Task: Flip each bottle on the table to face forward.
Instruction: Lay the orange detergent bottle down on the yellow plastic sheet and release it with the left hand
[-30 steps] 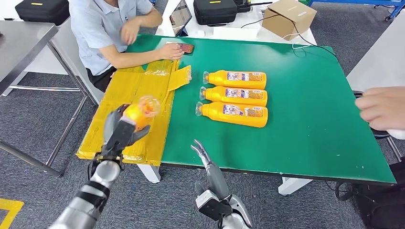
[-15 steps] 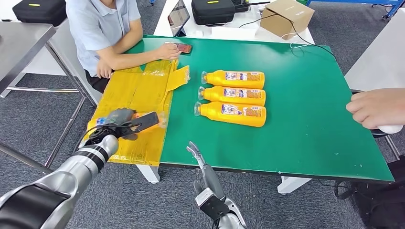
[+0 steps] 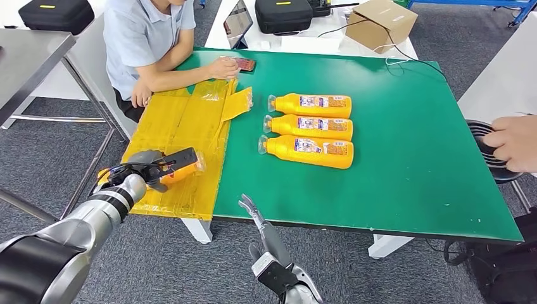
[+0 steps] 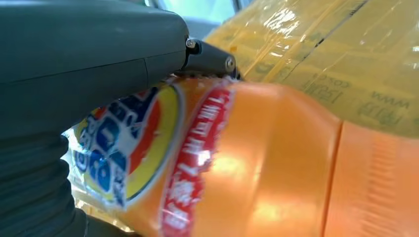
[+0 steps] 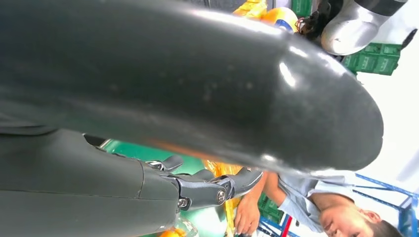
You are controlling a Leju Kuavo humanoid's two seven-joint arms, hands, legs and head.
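The left hand [image 3: 147, 166] grips an orange bottle [image 3: 180, 166] lying on its side, fingers wrapped round the body, over the yellow cardboard [image 3: 183, 136] that covers the left end of the green table [image 3: 411, 158], near the cardboard's front edge. In the left wrist view the bottle [image 4: 276, 163] shows a label with a blue, red and yellow roundel and a red band of white characters, too blurred to read; the thumb [image 4: 89, 59] lies across the label. Pale printing runs along the cardboard [image 4: 365, 74] behind it, of which only "www" can be made out. Three more orange bottles lie on their sides in a row near the middle of the table, caps pointing left, labels up: the far bottle [image 3: 313, 104], the middle bottle [image 3: 313, 126] and the near bottle [image 3: 310, 151], each just beside the next. Their labels are white and blue with small print that cannot be read. The right hand [image 3: 256, 212] is held in front of the table's front edge with fingers straight and apart, holding nothing. A person [image 3: 149, 38] sits at the far left corner with one hand by a phone [image 3: 246, 64]. Another person's hand [image 3: 516, 142] reaches in at the right edge of the table. A brown box [image 3: 380, 22] and a black case [image 3: 285, 14] stand beyond the far edge.
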